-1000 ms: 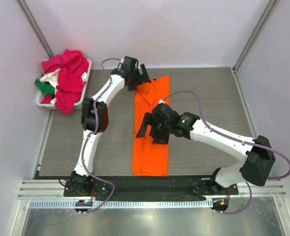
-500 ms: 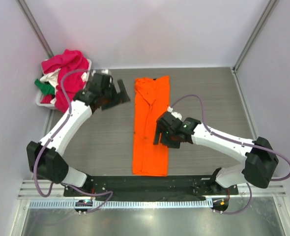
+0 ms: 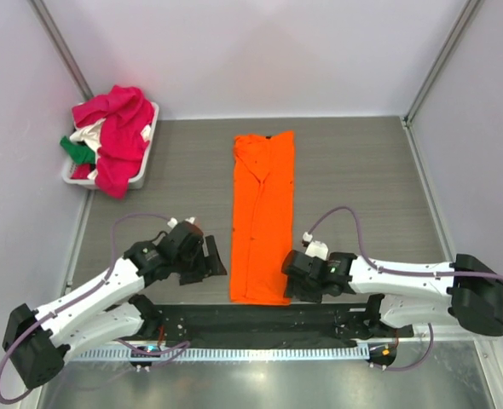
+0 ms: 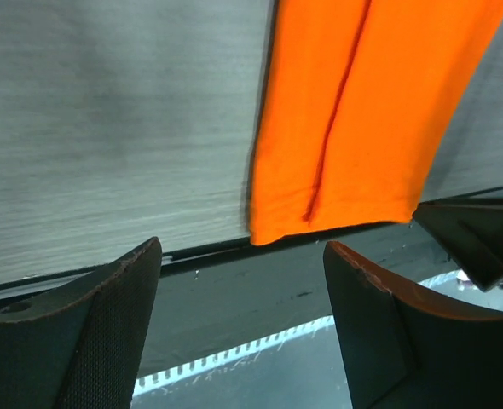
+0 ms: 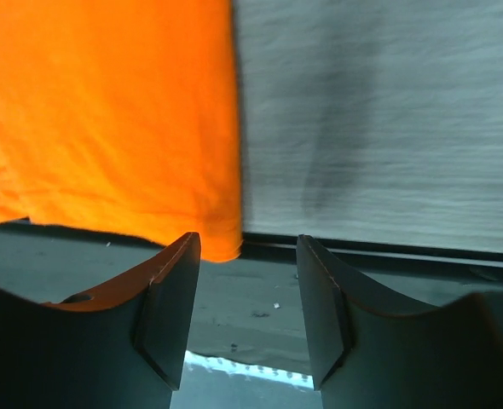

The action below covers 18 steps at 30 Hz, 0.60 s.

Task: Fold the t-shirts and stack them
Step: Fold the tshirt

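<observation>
The orange t-shirt (image 3: 263, 213) lies flat as a long narrow strip down the middle of the table, its near hem at the front edge. My left gripper (image 3: 213, 260) is open and empty just left of that hem, which shows in the left wrist view (image 4: 354, 128). My right gripper (image 3: 291, 277) is open and empty at the hem's right corner, seen in the right wrist view (image 5: 115, 119). Magenta-pink (image 3: 115, 136), white and green (image 3: 77, 149) shirts lie heaped in the basket.
The white plastic basket (image 3: 145, 153) stands at the back left of the table. A black strip (image 3: 320, 311) and a metal rail (image 3: 260, 351) run along the table's front edge beneath both grippers. Frame posts stand at the back corners.
Both arms have swung from the shirt's middle and top down toward the near edge. The left gripper moved away from the collar end; the shirt now lies straight.
</observation>
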{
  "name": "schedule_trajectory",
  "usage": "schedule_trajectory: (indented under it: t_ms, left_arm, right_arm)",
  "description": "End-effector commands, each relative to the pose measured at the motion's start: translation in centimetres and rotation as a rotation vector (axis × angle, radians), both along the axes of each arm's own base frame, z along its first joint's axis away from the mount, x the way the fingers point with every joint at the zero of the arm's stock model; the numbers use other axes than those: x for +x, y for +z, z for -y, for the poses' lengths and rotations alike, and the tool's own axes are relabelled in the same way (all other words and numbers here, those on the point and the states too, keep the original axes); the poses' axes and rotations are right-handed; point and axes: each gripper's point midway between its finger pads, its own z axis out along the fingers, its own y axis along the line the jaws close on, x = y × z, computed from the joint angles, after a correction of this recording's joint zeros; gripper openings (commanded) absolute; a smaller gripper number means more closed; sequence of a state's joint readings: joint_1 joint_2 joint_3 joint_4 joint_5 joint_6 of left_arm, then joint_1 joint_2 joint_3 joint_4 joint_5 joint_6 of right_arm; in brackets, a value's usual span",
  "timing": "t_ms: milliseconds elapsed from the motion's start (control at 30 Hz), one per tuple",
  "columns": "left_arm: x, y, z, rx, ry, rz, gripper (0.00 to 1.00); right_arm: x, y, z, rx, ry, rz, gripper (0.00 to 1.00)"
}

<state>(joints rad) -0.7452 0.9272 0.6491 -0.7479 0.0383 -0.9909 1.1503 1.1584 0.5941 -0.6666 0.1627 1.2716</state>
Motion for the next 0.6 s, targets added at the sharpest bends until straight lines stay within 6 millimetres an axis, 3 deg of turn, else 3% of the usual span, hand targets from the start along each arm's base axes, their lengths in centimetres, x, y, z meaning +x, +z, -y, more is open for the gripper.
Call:
schedule_trajectory:
  t_ms: [0, 167, 567]
  left_arm:
    - [-1.1, -0.7, 1.4, -0.105, 0.064, -0.025, 0.77]
    - [-2.9, -3.1, 2.7, -0.173, 0.056, -0.050, 0.72]
    - [-2.8, -4.6, 5.5, -0.208, 0.025, -0.049, 0.64]
  right_arm:
    - [0.4, 0.6, -2.6, 0.103, -0.058, 0.037, 0.54]
    - [0.2, -0.1, -2.6, 0.084, -0.057, 0.055, 0.50]
    - [0.1, -2.0, -2.4, 0.084, -0.059, 0.051, 0.40]
